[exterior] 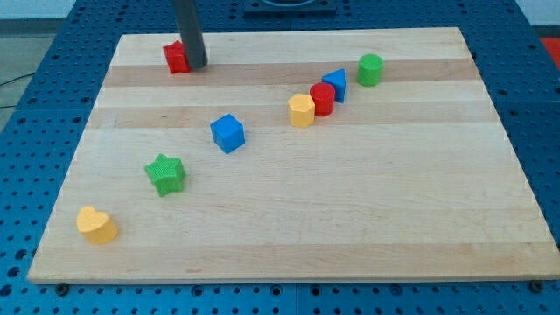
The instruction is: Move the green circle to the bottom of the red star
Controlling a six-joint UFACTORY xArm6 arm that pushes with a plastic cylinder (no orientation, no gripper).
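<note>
Nearest the camera, at the board's bottom-left corner, we list a yellow heart (96, 225), lying alone on the wooden board (367, 219).

Next item: a green star (165, 173), up and to the view's right of the heart, apart from it.

Next item: a blue cube (227, 133), farther up and to the right, toward the board's middle, touching nothing.

Cluster, right of centre toward the top edge: a yellow hexagon-like block (301, 111), a red cylinder (323, 99) and a blue triangle (335, 85), set in a diagonal row rising to the right. Each appears to touch its neighbour; we cannot tell for certain.

Task item: the green circle (370, 69), a short cylinder, stands just up and to the right of the blue triangle, near it with a small gap, close to the top edge on the right half of the board.

Task item: the red star (177, 58) sits near the top-left corner, well apart from the green circle. Its shape is partly hidden and hard to read.

Tool: our tip (195, 66), the end of a plain dark rod with no jaws to open or close, stands down on the board against the red star's right side, seemingly touching it. It is far from the green circle, with the whole top edge's middle stretch between them.
</note>
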